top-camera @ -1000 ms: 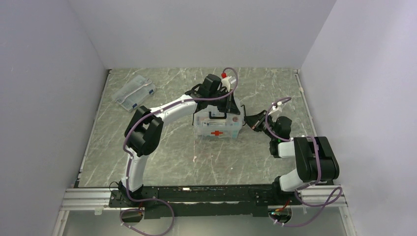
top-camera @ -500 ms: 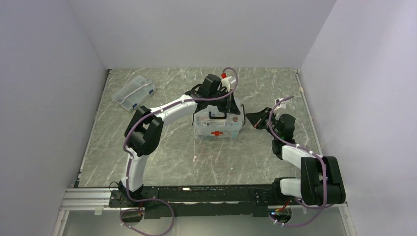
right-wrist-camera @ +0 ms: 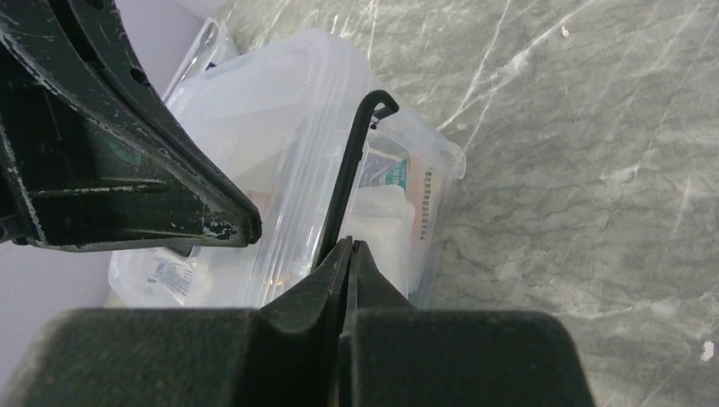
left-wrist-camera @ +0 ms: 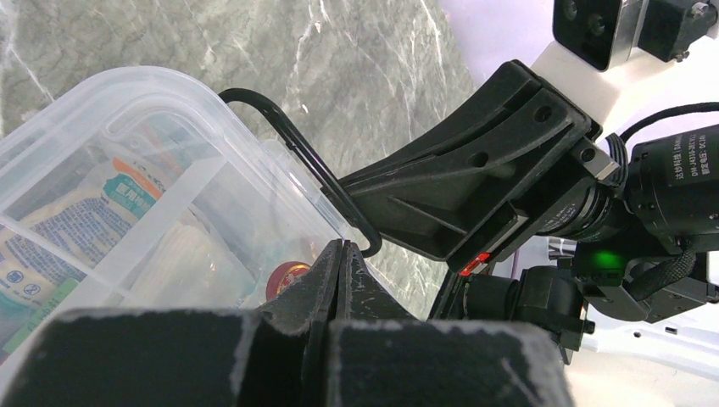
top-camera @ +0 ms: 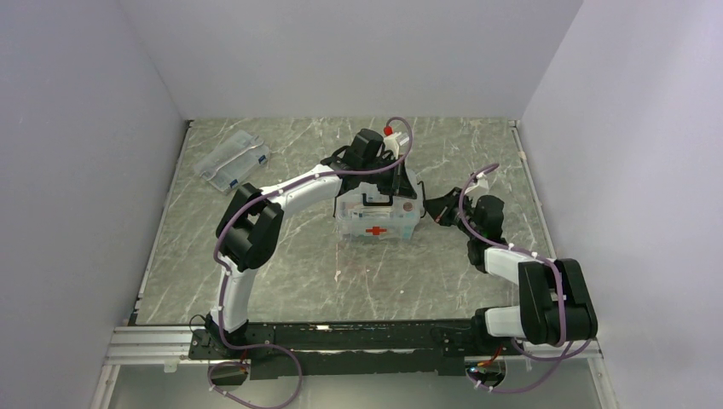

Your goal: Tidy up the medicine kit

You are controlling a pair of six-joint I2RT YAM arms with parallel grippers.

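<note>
Now, med kit [top-camera: 375, 223] sits mid-worktop [top-camera: 290, 256], left fingers [left-wrist-camera: 326, 280] & right fingers [right-wrist-camera: 318, 288] both closed w/ tips at its dark handle [right-wrist-camera: 353, 161], prob. to swing it clear of the lid.

Top view: left arm [top-camera: 281, 192] covered rear of medicine kit [top-camera: 377, 223]; right gripper [top-camera: 435, 209] too small to read jaws; labels on clear case [top-camera: 232, 162] illegible. Left wrist view: kit cropped by left and bottom edges, packet print [left-wrist-camera: 51, 246] blurred through wall. Whether left gripper [left-wrist-camera: 341, 248] touched handle [left-wrist-camera: 288, 140] or sat just beside it was unclear. Right wrist view: own fingers [right-wrist-camera: 288, 348] were out of focus, cropped at bottom — kit's left side was hidden behind left gripper.
</note>
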